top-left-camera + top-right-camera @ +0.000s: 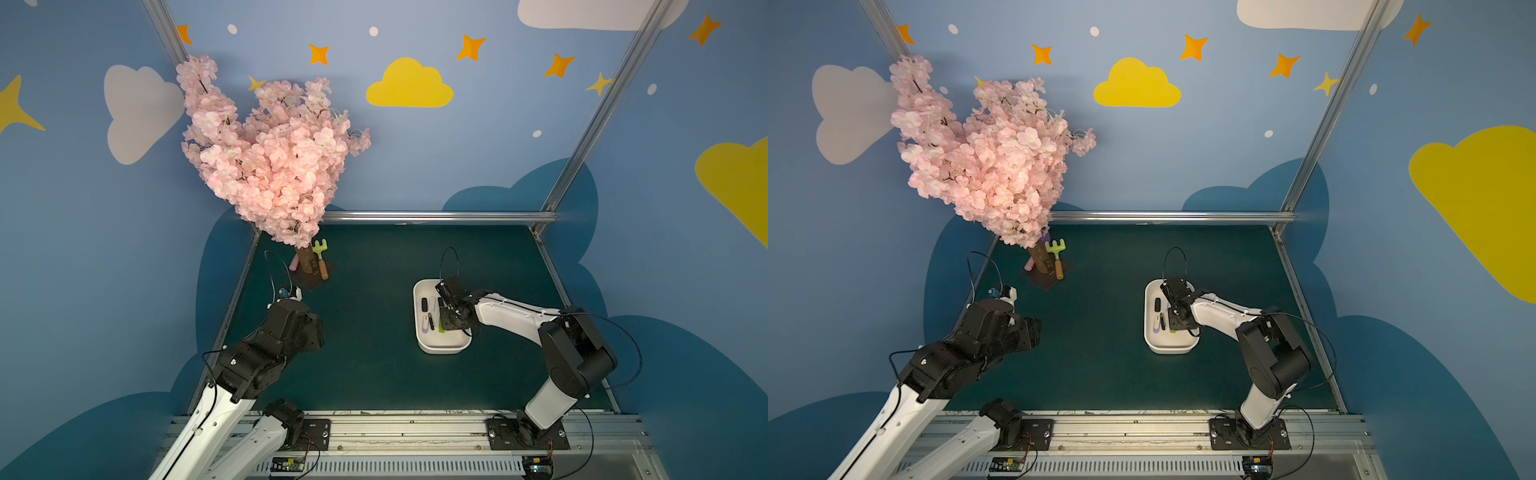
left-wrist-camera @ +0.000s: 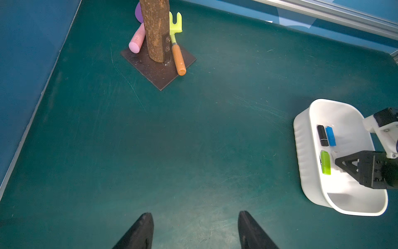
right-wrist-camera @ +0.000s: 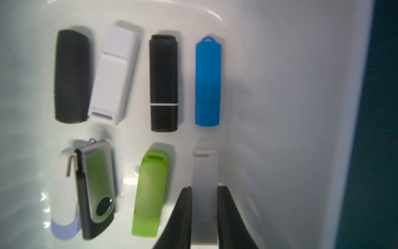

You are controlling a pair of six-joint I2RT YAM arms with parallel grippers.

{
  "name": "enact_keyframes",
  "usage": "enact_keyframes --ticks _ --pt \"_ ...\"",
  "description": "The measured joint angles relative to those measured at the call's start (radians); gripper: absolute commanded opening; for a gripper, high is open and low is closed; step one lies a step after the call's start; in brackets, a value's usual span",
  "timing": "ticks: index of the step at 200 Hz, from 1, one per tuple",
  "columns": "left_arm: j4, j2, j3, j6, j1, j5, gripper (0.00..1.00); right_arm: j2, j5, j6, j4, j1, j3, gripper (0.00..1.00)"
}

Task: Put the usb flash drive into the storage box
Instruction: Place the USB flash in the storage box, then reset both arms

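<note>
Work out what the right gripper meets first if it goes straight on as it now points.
Shut on a flat white usb flash drive, the right gripper points across the white plastic storage box toward the blue capped flash drive. That probably comes first, unless its tilt meets the box floor sooner.

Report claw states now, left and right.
Left claw: open, empty.
Right claw: closed on a white flash drive, inside the storage box.
</note>
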State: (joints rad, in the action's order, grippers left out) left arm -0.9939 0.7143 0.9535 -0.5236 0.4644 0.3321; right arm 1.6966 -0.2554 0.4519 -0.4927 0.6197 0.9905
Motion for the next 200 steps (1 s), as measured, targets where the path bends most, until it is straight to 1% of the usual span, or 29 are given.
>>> enact_keyframes --ticks 13,34,50,87,101,109,119,137,146,153,176,187,200 --pt "0.0 0.0 0.0 0.0 0.0 0.0 0.66 0.012 0.011 -0.003 -0.001 -0.005 0.009 0.25" --pt "0.0 0.0 0.0 0.0 0.0 0.0 0.66 0.022 0.022 -0.007 -0.005 -0.014 0.018 0.37" --pt "0.0 0.0 0.0 0.0 0.0 0.002 0.67 0.023 0.022 -0.005 -0.01 -0.016 0.019 0.43" --pt "0.0 0.0 0.0 -0.002 0.0 0.005 0.69 0.021 0.018 -0.007 -0.029 -0.009 0.021 0.44" --pt "0.0 0.0 0.0 -0.003 0.0 0.011 0.71 -0.005 0.007 -0.014 -0.044 0.002 0.021 0.44" --pt "0.002 0.0 -0.001 -0.002 0.0 0.015 0.74 -0.042 0.0 -0.023 -0.051 0.013 0.021 0.44" --pt "0.01 -0.001 -0.006 -0.001 0.0 0.021 0.76 -0.104 -0.008 -0.036 -0.055 0.027 0.021 0.45" --pt "0.042 -0.004 -0.025 -0.01 0.0 0.025 0.78 -0.274 -0.018 -0.071 -0.043 0.043 0.02 0.46" --pt "0.084 -0.011 -0.05 -0.012 0.0 0.024 0.86 -0.367 -0.025 -0.091 -0.024 0.047 0.018 0.47" --pt "0.138 -0.024 -0.088 -0.009 0.0 0.023 0.89 -0.436 -0.04 -0.108 0.001 0.044 0.011 0.48" --pt "0.321 -0.037 -0.247 0.021 0.0 0.054 0.9 -0.638 -0.121 -0.18 0.111 0.001 -0.074 0.6" --pt "0.431 -0.027 -0.339 0.052 0.0 0.077 0.9 -0.703 -0.167 -0.209 0.156 -0.038 -0.141 0.62" --pt "0.581 -0.002 -0.453 0.118 0.0 0.103 0.91 -0.756 -0.225 -0.229 0.205 -0.105 -0.233 0.63"
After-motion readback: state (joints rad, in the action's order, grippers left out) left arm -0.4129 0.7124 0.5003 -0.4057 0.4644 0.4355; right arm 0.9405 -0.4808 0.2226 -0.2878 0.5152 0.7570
